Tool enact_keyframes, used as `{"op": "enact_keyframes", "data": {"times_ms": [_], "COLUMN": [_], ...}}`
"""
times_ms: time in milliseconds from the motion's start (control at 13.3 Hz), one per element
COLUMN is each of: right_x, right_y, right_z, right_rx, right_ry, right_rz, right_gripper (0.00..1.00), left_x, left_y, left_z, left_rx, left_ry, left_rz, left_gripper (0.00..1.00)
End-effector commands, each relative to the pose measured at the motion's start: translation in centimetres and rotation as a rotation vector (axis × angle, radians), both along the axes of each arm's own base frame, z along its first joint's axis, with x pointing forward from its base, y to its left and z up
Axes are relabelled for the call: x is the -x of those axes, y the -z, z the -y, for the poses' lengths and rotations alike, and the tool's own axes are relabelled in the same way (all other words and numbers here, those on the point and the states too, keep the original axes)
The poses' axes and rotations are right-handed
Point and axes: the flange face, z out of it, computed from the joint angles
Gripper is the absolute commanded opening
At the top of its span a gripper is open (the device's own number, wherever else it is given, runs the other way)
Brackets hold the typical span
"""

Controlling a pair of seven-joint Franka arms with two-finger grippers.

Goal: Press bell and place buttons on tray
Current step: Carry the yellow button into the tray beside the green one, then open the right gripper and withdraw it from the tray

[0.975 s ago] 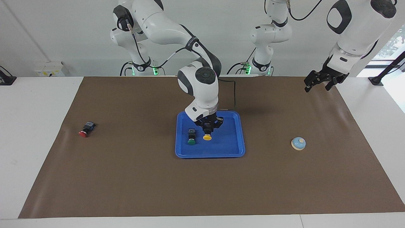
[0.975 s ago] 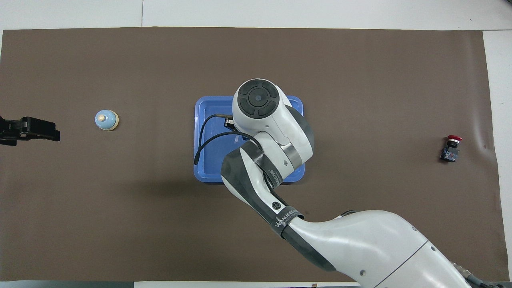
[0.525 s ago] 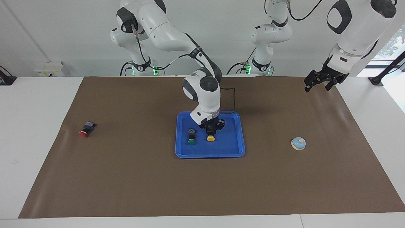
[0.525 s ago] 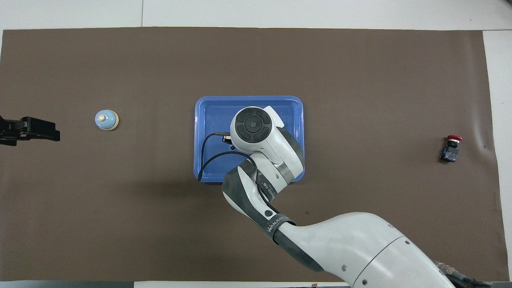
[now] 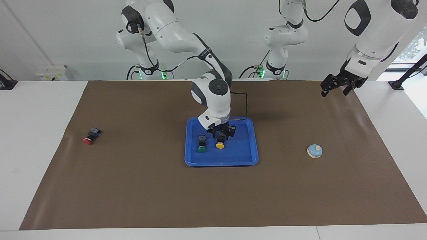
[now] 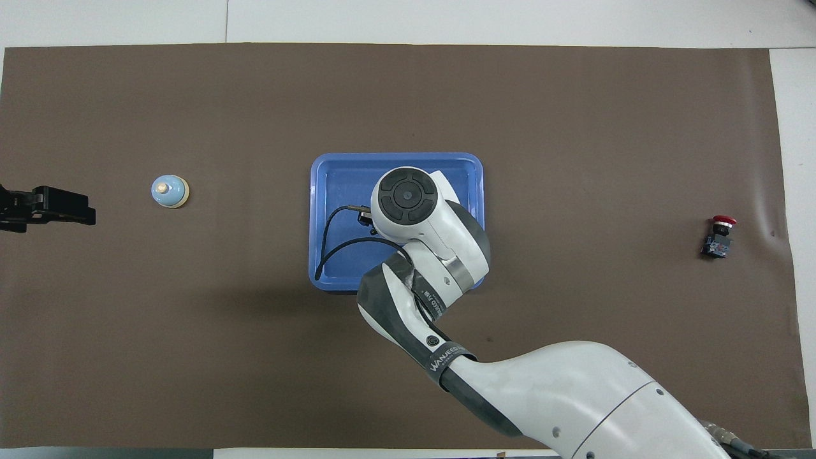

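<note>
Reaching down from its base, the right arm bends at the elbow and holds its wrist almost vertical over the blue tray [image 5: 247, 159]. The right gripper [image 5: 221, 135] points straight down into the tray, and in the overhead view the arm's last joint covers it fully. Its fingers stand at both sides of the black body of the yellow button [image 5: 220, 142]; they are opening and have let the body go.

This yellow button lies on the tray floor, directly below the right gripper. Its long axis runs from the robots outward, with the yellow cap pointing away from the robots and the body under the fingers. The green button [image 5: 201, 144] lies in the same tray just beside the gripper, toward the right arm's end of the table, parallel to the yellow one, cap also away from the robots.

The red button [image 5: 90, 136] lies on the brown mat [image 5: 133, 186], well apart from the gripper, toward the right arm's end, cap pointing slantwise away from the robots.

The left arm waits, and the left gripper [image 5: 337, 87] hangs with fingers spread wide over the mat's short edge. The bell [image 5: 314, 151] stands upright on the mat, between the tray and the left arm's end.
</note>
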Motion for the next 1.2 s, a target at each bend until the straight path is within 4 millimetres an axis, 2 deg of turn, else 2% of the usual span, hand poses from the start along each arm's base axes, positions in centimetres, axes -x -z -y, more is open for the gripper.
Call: {"op": "enact_keyframes", "data": {"times_ms": [0,150,225,300,375,525,750,975,1125], "right_x": [-1.7,-3.6,-4.3,-4.8,-5.4,-6.1,-6.3,-5.7,-5.3], "right_y": [-3.7,-7.7,-9.9,-11.3,-13.2,-15.5,-16.8,-16.3,-15.4], "right_z": [1.7,5.3,8.0,10.5,13.8,20.5,29.1,40.7,47.1], "right_rx": [0.023,0.033,0.039,0.050,0.057,0.075,0.091,0.105,0.096], "right_ry": [0.046,0.077,0.070,0.056,0.049,0.014,-0.051,-0.129,-0.137], "right_rz": [-0.022,-0.019,-0.016,-0.027,-0.032,-0.063,-0.107,-0.129,-0.121], "right_gripper": [1.00,1.00,1.00,1.00,1.00,1.00,1.00,1.00,1.00], "left_x": [0.1,0.1,0.1,0.1,0.1,0.1,0.1,0.1,0.1], "left_y": [-0.5,-0.5,-0.5,-0.5,-0.5,-0.5,-0.5,-0.5,-0.5], "left_z": [-0.1,-0.1,-0.1,-0.1,-0.1,-0.1,-0.1,-0.1,-0.1], "left_rx": [0.011,0.011,0.011,0.011,0.011,0.011,0.011,0.011,0.011], "left_ry": [-0.004,-0.004,-0.004,-0.004,-0.004,-0.004,-0.004,-0.004,-0.004], "left_rz": [-0.001,-0.001,-0.001,-0.001,-0.001,-0.001,-0.001,-0.001,-0.001], "left_gripper": [1.00,1.00,1.00,1.00,1.00,1.00,1.00,1.00,1.00]}}
